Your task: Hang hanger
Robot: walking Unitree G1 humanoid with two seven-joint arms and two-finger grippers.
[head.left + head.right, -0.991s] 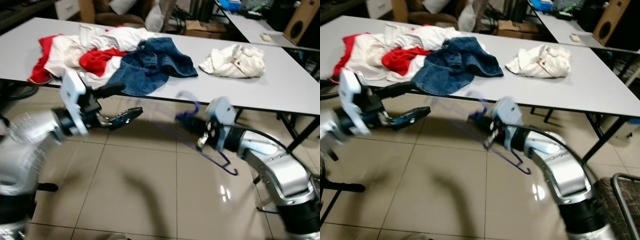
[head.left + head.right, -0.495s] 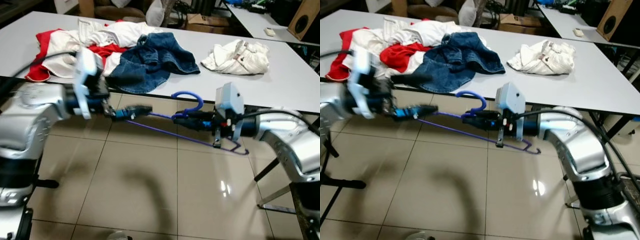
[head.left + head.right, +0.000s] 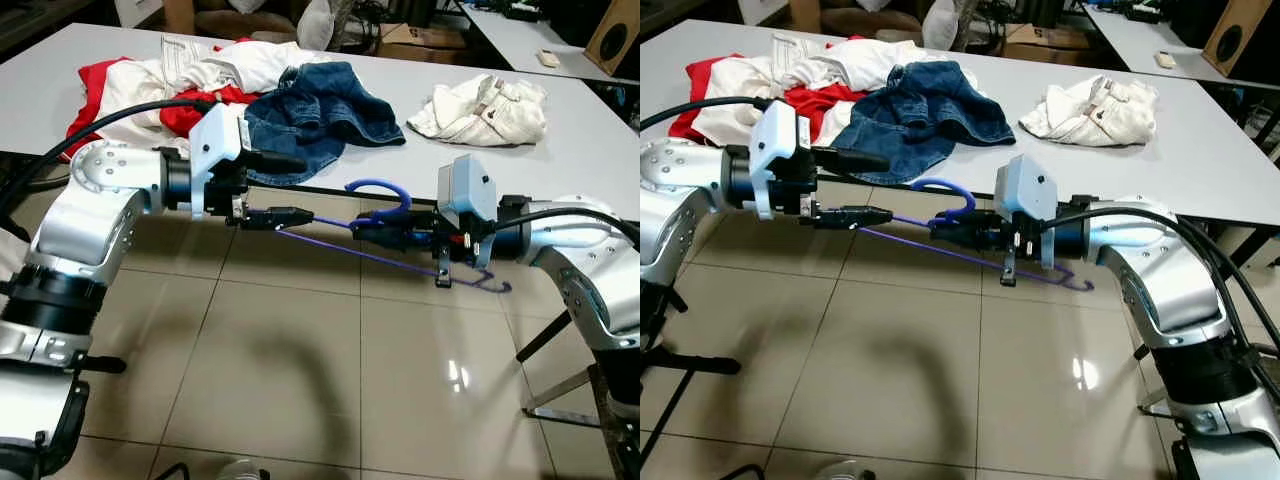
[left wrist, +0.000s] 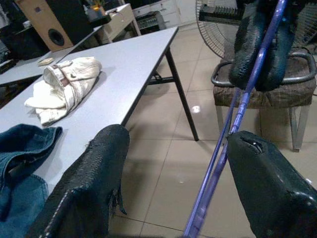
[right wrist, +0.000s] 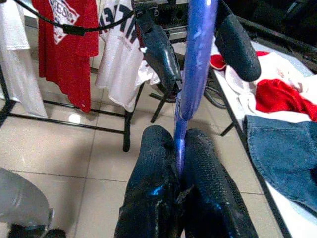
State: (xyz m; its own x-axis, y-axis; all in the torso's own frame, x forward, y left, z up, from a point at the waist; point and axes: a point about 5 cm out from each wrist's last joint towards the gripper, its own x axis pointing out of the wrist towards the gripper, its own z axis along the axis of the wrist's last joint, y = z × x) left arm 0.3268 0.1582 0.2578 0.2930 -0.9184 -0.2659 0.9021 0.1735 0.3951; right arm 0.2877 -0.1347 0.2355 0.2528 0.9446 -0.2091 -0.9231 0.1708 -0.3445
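Here the blue hanger (image 3: 400, 245) hangs in the air in front of the counter (image 3: 590, 165), over the tiled floor (image 3: 300, 380), stretched between the two arms. The right claw (image 3: 362, 226) is clamped on it just below the hook, which curls upward beside the black fingers; in the right wrist view the two fingers (image 5: 148, 198) press together with the blue wire (image 5: 195, 69) running out between them. The left claw (image 3: 268, 190) meets the hanger's far end from the other side. Its fingers stand wide apart: the upper one lies along the counter edge, the lower one reaches toward the tip of the wire. In the left wrist view the wire (image 4: 233, 139) passes through the gap between the fingers (image 4: 89, 183), close against one of them, and I cannot tell whether it touches.

On the counter behind lie a denim garment (image 3: 320, 100), a heap of red and white clothes (image 3: 170, 85) to its left, and a cream garment (image 3: 485, 105) well apart to the right. The right wrist view also catches shirts (image 5: 69, 44) hanging on a rack (image 5: 64, 119).
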